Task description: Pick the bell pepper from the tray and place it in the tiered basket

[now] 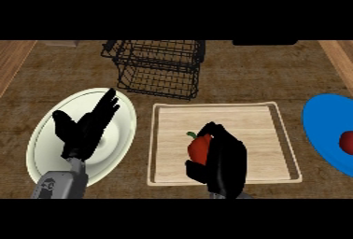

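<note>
A red bell pepper (198, 146) with a green stem lies on the pale wooden tray (269, 140) in the middle of the counter. My right hand (224, 161) is over the tray with its fingers and thumb curled round the pepper's right side, hiding part of it. The black wire tiered basket (160, 67) stands behind the tray, at the far middle. My left hand (86, 126) rests open, fingers up, above the white plate (121, 135) on the left.
A blue plate (324, 126) at the right edge carries a small red thing (347, 142). Wooden counter edges run along the far left and far right. A dark object (265, 42) sits at the back right.
</note>
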Tool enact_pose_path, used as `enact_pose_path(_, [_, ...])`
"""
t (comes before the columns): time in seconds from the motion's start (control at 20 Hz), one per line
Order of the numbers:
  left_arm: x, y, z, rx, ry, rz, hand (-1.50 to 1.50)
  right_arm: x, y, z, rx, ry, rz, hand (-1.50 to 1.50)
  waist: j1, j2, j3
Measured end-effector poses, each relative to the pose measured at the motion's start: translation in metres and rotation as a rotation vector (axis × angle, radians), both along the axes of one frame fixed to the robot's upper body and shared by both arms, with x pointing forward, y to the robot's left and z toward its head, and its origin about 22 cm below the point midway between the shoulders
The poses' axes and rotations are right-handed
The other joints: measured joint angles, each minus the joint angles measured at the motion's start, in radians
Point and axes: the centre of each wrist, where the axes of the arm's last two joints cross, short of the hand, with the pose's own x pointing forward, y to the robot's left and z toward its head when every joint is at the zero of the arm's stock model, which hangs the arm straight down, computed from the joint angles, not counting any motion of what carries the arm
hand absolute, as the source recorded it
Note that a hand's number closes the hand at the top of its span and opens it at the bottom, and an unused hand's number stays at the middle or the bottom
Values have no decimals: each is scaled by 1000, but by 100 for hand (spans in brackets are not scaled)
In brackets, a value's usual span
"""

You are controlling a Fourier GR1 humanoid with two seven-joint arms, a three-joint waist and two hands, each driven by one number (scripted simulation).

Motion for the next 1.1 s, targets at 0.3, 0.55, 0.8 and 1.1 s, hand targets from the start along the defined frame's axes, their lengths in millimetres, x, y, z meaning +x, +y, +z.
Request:
enact_pose_path(0.3, [6, -5, 3, -6, 6, 4, 0, -24, 10, 65, 19, -251, 34, 150, -1, 2, 2])
enact_pose_path(0.55, [6, -8, 5, 1, 4, -7, 0, -28, 10, 107, 2, -395, 53, 150, 8, 3, 2])
enact_pose_path(0.8, [6, -11, 3, -4, 4, -21, 0, -17, 11, 144, -31, -477, 62, 150, 18, 5, 1])
enact_pose_path(1.1, [6, -18, 2, 0, 0, -31, 0, 18, 21, 178, -84, -459, 52, 150, 36, 8, 1])
